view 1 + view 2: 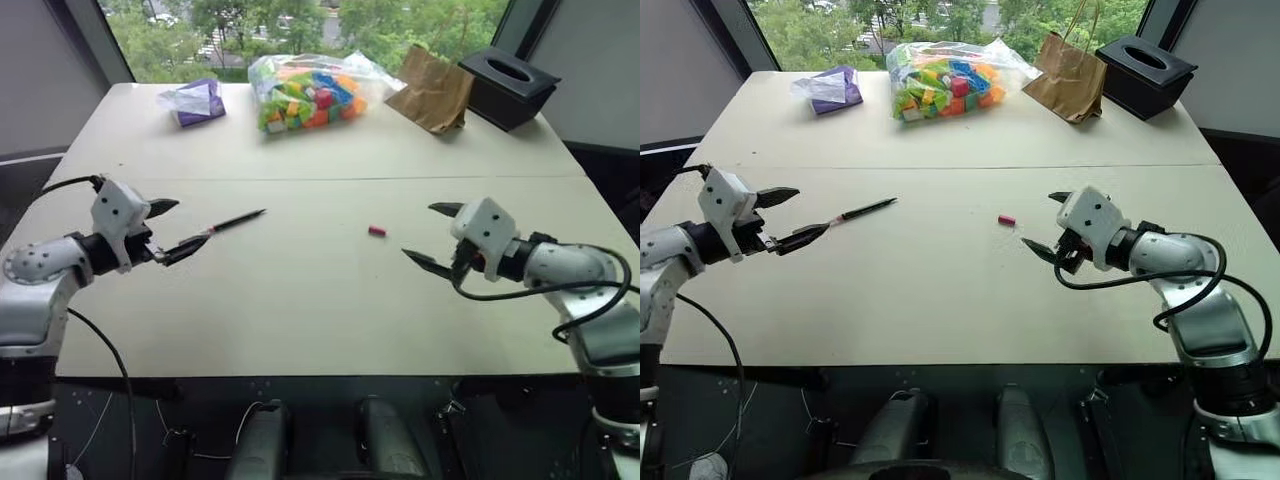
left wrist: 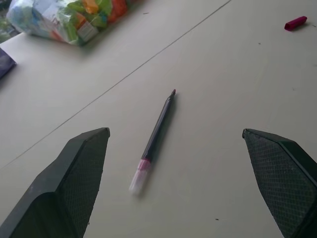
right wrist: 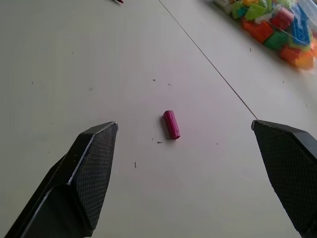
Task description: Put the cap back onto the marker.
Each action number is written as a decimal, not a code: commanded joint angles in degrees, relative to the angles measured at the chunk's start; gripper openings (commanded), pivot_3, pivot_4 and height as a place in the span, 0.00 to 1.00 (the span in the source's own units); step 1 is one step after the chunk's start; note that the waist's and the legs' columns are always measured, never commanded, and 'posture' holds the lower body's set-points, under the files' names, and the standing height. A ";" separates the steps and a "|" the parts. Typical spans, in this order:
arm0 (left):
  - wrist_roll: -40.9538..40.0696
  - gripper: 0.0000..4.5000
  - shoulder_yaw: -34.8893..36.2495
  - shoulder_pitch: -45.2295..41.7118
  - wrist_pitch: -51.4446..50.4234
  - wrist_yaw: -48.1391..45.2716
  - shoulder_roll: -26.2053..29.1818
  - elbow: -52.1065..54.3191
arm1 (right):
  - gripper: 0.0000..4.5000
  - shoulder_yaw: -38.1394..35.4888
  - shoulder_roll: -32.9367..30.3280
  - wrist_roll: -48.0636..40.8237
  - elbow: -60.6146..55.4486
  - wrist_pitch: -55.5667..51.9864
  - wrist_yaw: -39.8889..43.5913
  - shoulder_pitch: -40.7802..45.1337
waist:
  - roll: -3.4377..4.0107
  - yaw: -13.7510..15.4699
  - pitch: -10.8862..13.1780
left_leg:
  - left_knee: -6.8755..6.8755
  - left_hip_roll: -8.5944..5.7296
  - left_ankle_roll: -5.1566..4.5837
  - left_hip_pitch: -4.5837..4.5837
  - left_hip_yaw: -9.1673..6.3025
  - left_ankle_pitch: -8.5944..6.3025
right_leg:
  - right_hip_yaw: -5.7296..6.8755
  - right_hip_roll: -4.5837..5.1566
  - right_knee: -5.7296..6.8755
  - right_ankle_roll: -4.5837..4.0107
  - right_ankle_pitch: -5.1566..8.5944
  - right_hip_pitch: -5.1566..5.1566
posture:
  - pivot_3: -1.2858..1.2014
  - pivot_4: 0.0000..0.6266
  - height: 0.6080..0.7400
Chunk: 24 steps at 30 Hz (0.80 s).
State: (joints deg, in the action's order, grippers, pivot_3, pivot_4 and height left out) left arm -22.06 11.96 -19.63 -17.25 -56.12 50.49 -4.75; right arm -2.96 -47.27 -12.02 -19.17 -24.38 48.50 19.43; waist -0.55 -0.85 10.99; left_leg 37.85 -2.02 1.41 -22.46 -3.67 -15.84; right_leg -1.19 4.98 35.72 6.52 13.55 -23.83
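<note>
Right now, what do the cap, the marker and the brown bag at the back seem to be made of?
The cap: likely plastic, smooth, evenly pink-red. The marker: probably plastic, a dark, slightly glossy barrel with a pale translucent end. The brown bag: paper by its look, matte with creases and thin handles.

Matt, smooth worktop (image 1: pixel 300 300); glossy plastic cap (image 3: pixel 171 124) ahead of the right pincer (image 3: pixel 188 173); its pads (image 3: pixel 96 163) finely textured; marker (image 2: pixel 157 131) smooth, slightly shiny plastic before the left pincer (image 2: pixel 183 173).
</note>
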 commanded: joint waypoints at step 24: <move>4.32 1.00 -3.77 -6.11 4.81 -5.95 0.08 -7.15 | 0.99 1.02 0.70 -1.19 0.06 -1.16 1.61 6.91 | -0.09 0.08 0.05 | -0.52 -0.06 0.02 -0.21 0.17 0.01 | -0.09 0.10 -0.15 0.19 -0.13 -0.46 | 0.52 0.24 1.00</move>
State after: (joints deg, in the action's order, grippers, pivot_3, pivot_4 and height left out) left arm -17.94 7.55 -24.62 -13.86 -61.95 50.40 -11.82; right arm -0.90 -46.51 -12.70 -18.19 -25.92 50.49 25.77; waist -0.63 -0.77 11.04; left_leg 37.33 -2.08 1.42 -22.68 -3.50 -15.83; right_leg -1.28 5.08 35.57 6.71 13.42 -24.29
